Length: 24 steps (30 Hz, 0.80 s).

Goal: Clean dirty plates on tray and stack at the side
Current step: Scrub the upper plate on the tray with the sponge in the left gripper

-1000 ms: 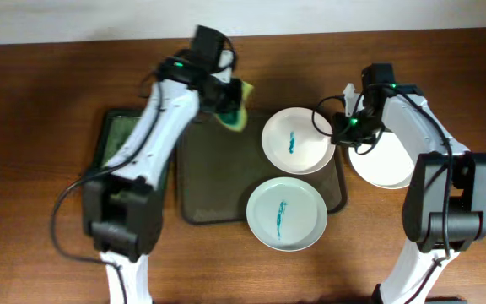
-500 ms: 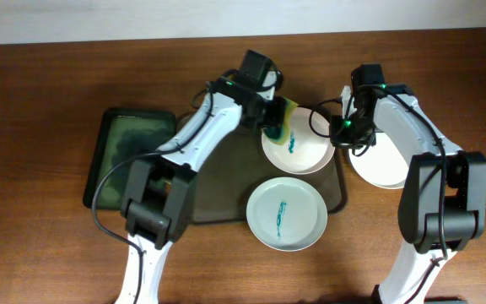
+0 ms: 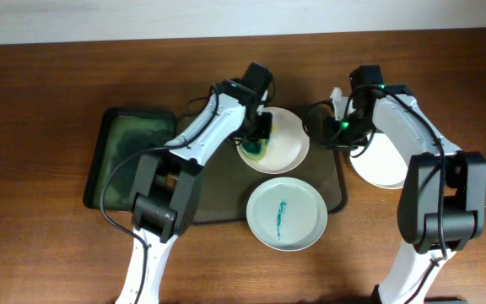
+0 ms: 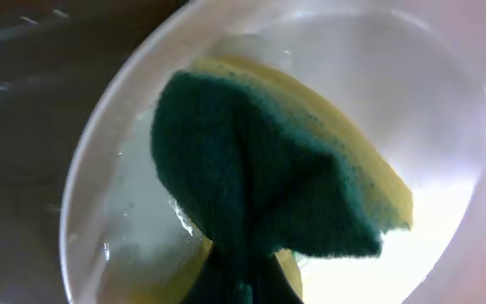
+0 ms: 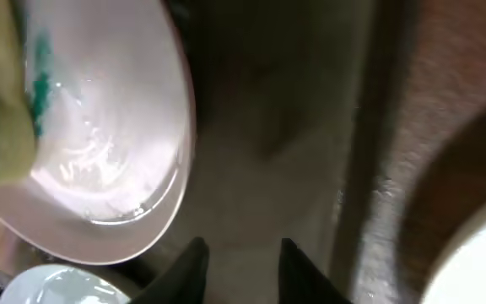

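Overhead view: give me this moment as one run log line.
left gripper: shut on yellow-green sponge, sponge on round white plate in dark grey tray | right gripper: open, empty, beside plate

The left gripper [image 3: 258,142] has moved the sponge [image 3: 253,151] onto the upper plate [image 3: 287,135], which shifted left; the right gripper [image 3: 337,128] has released it.

I read this as a robotics lab bench: bare wood-grain tabletop [image 3: 40,253], plain pale wall [image 3: 99,17] at 12 o'clock, left arm [image 3: 201,139] and right arm [image 3: 412,127] rising from 6 o'clock.
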Each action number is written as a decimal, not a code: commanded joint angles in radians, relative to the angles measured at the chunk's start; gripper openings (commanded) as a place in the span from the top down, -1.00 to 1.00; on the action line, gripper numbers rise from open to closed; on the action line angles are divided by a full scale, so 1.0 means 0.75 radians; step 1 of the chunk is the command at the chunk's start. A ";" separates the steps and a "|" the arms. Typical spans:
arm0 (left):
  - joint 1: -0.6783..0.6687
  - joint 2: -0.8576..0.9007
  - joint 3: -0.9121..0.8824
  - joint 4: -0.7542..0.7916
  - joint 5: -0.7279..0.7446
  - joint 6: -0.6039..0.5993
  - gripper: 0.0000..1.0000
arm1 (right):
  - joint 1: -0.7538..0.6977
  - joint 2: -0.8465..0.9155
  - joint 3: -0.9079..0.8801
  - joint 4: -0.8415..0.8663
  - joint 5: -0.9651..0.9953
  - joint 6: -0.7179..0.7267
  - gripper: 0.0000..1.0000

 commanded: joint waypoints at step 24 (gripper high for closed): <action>-0.091 0.225 0.226 -0.191 -0.003 -0.083 1.00 | 0.161 0.170 0.014 0.206 0.100 0.216 0.91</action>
